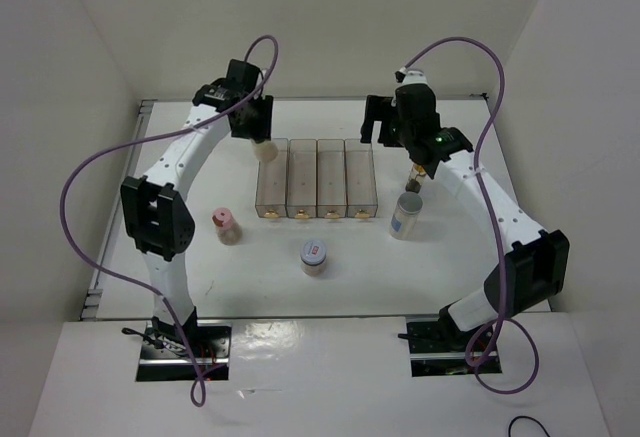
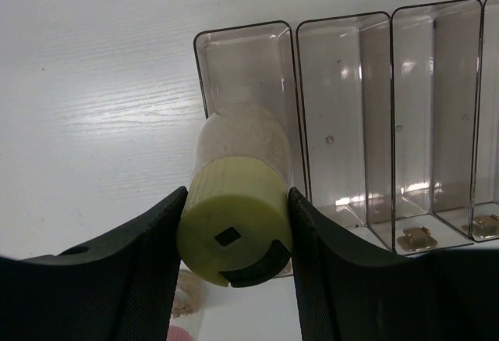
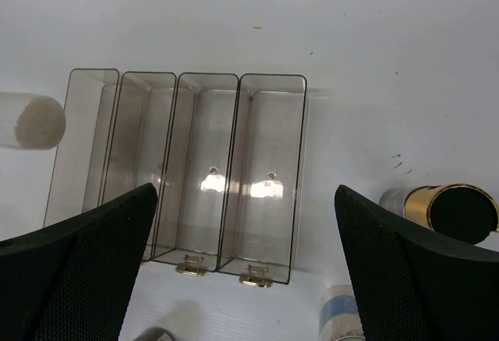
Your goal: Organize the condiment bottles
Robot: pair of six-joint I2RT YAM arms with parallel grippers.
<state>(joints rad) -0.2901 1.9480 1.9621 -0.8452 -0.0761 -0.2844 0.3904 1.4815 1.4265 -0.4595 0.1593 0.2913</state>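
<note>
My left gripper (image 2: 238, 200) is shut on the yellow-lidded jar (image 2: 234, 224), pads on its lid, and holds it over the far end of the leftmost compartment of the clear rack (image 2: 390, 122). In the top view this jar (image 1: 264, 149) hangs below the left gripper (image 1: 252, 129). My right gripper (image 3: 245, 193) is open and empty above the rack's right half (image 3: 269, 169). The pink-lidded jar (image 1: 226, 225) and the jar with the white-red lid (image 1: 314, 255) stand in front of the rack (image 1: 317, 179). The grey-white capped cylinder (image 1: 406, 215) and the gold-rimmed, black-topped jar stand to its right.
All four rack compartments look empty, with gold clasps at their near ends. White walls close in the table on three sides. Purple cables loop over both arms. The right gripper (image 1: 383, 122) hovers near the rack's far right corner.
</note>
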